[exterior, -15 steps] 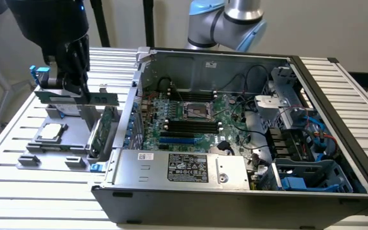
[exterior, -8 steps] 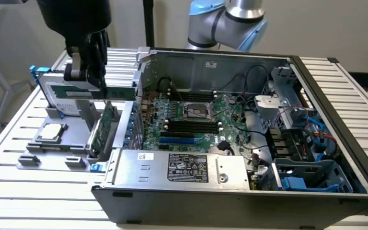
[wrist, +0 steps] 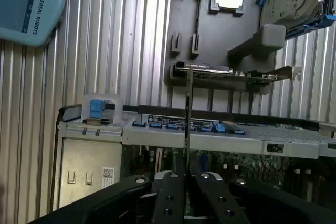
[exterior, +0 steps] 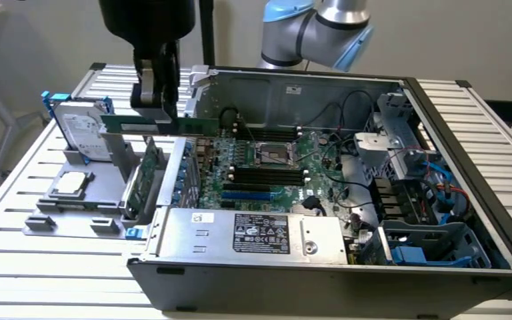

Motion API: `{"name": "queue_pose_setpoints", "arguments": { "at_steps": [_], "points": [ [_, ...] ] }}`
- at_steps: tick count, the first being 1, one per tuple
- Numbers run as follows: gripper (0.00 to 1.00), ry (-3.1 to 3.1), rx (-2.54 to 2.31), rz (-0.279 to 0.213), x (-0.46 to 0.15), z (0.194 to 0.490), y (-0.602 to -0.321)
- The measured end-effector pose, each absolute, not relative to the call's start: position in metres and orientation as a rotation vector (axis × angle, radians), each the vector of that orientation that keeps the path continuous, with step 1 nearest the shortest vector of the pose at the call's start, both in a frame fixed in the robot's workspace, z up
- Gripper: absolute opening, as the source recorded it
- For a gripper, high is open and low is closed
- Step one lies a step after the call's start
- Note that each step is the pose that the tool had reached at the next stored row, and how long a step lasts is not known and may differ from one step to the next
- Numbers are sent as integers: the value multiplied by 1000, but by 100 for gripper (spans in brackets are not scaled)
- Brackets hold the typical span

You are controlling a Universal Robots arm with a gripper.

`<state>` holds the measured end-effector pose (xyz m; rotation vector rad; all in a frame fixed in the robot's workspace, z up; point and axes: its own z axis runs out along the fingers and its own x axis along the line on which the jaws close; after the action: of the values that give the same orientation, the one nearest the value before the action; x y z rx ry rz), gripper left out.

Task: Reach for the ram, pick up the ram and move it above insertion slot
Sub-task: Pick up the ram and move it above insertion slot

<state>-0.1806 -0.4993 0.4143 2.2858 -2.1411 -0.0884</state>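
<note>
My gripper is shut on the ram, a long thin green stick held level in the air. It hangs over the computer case's wall on the exterior view's left, between the grey holder and the motherboard. The black insertion slots lie lower and further toward the exterior view's right. In the wrist view the ram shows edge-on as a thin line running out from between the black fingers, with the case's edge beneath it.
The holder carries a silver hard drive, a processor and a taller green expansion card. Inside the open case are the power supply, cables and a drive cage. A slatted metal table lies underneath.
</note>
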Motion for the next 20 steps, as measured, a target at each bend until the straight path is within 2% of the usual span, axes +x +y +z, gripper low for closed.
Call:
{"name": "queue_pose_setpoints", "arguments": {
  "at_steps": [20],
  "points": [
    [14,-2141,2286,-89,-89,413,-494]
  ]
}}
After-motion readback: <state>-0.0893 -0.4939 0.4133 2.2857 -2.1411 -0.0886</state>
